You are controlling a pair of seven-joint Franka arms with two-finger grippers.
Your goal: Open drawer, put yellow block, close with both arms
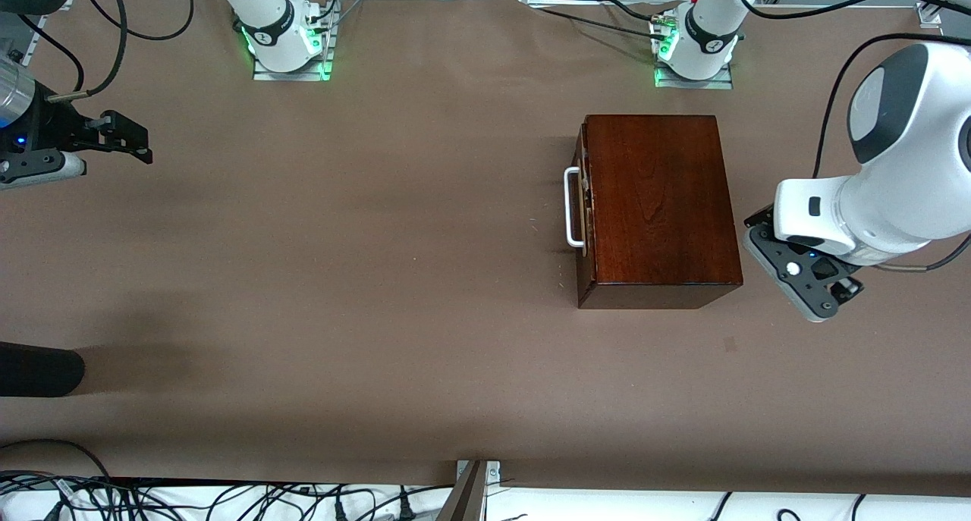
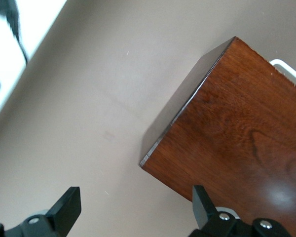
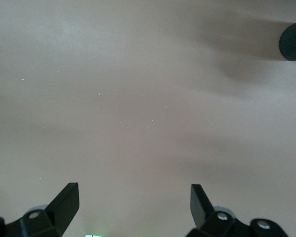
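Sitting shut, the drawer (image 1: 582, 206) is flush in the box (image 1: 656, 202), white handle (image 1: 573, 206) facing the right arm's end of the table (image 1: 379, 240). I see no yellow block in any view.

My left gripper (image 2: 135, 207) hangs just beside the box, at the box's end nearest the left arm's end of the table, roughly level with the box corner nearest the front camera. Its fingers (image 2: 66, 207) are spread wide, holding nothing. In the left wrist view one finger is over bare table, the other over the box lid's edge; the box corner lies between them, and a bit of handle shows at the box's other end.

My right gripper (image 1: 121, 138) is well apart from the box, up over the right arm's end of the table. In its wrist view the fingers (image 3: 64, 202) are spread apart, empty, only brown table under them.

A dark rounded object (image 1: 38, 369) pokes in at the table edge, nearer the front camera than the right gripper; it also shows in the right wrist view. I can't tell what it is.
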